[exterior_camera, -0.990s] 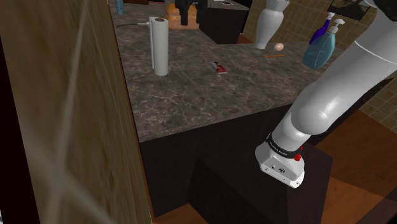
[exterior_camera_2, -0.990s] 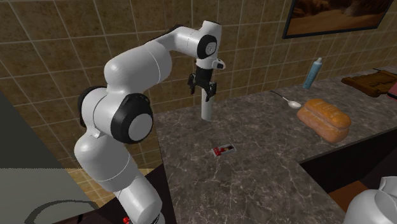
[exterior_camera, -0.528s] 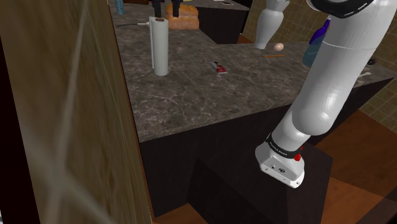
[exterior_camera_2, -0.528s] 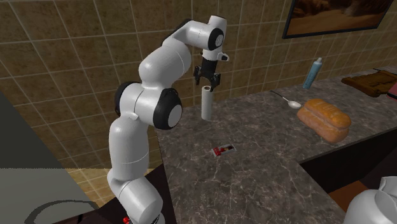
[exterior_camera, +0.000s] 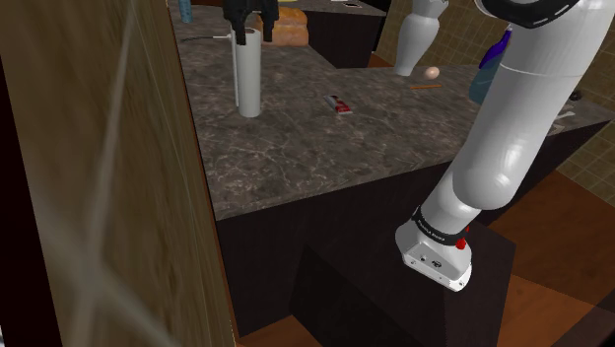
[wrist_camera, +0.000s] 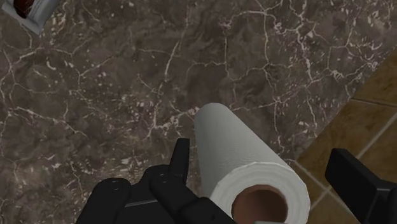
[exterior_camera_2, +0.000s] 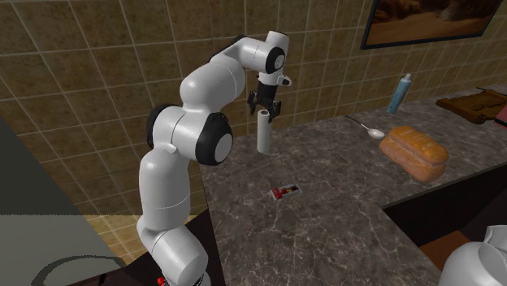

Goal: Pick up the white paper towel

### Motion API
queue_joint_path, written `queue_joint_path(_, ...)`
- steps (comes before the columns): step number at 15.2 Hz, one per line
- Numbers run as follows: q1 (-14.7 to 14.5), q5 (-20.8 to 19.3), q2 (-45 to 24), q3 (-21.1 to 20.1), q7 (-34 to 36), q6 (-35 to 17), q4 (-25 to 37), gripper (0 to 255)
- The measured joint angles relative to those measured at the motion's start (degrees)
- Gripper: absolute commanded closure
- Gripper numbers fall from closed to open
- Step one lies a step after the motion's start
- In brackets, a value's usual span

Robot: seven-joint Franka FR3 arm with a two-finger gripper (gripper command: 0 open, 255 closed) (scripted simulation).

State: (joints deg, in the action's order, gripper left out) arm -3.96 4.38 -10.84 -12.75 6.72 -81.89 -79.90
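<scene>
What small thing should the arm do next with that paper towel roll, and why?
Probably close the fingers. The open gripper straddles the top of the upright paper towel roll, one finger on each side, not yet squeezing it.

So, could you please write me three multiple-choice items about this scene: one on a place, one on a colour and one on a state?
1. The paper towel stands: A on the floor; B on the counter by the tiled wall; C on a shelf.
2. Its inner tube is: A brown; B blue; C green.
3. The jaws are: A shut on the paper towel; B shut above it on nothing; C open, one on each side of its top.

Answers: 1 B, the second exterior view shows it upright on the dark stone top. 2 A, the wrist view looks into the brown core. 3 C, the wrist view shows a gap between one jaw and the paper towel.
</scene>
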Motion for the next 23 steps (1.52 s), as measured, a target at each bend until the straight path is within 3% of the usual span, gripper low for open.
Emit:
queue_joint_path(1, 0.05, 0.03, 0.17, 0.03, -0.1, -0.26, -0.43, 255)
queue_joint_path(12, 0.09, 0.01, 0.25, 0.06, -0.12, -0.16, -0.33, 255)
queue_joint_path(23, -0.61, -0.62, -3.76, -0.21, 1.29, 9.66, 13.5, 255)
